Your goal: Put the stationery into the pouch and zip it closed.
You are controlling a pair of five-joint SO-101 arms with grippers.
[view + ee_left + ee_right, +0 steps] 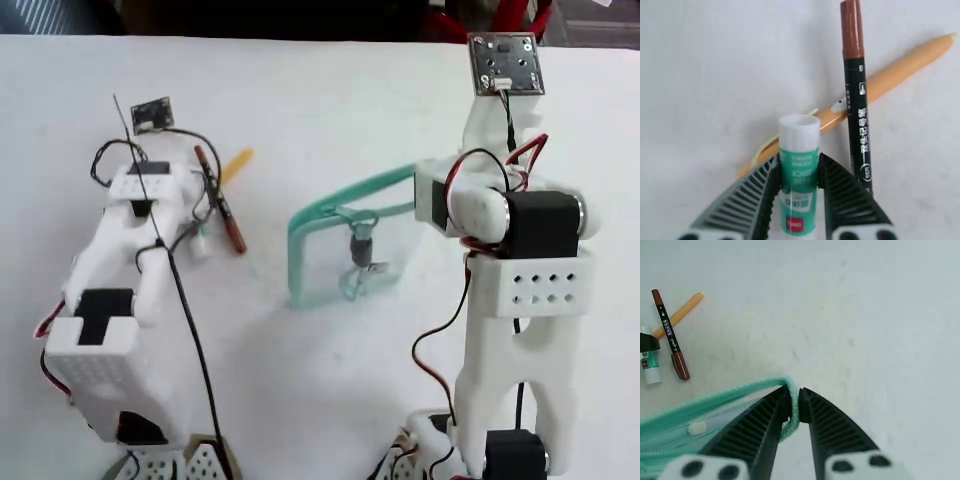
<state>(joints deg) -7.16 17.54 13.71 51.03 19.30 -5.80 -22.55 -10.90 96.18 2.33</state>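
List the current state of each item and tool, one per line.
glue stick, gripped in left tool
marker, capped, lying loose across orange pen
orange pen, lying loose under marker
pouch, looks unzipped, rim pinched by right tool
left tool, shut on glue stick
right tool, shut on pouch rim

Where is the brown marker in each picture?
High view: the brown marker lies on the table, left of the green pouch, crossing the orange pen.
Left wrist view: the marker lies beside the glue stick, over the pen.
Right wrist view: it lies past the pouch's edge, over the pen.
Shared landmark: the orange pen.
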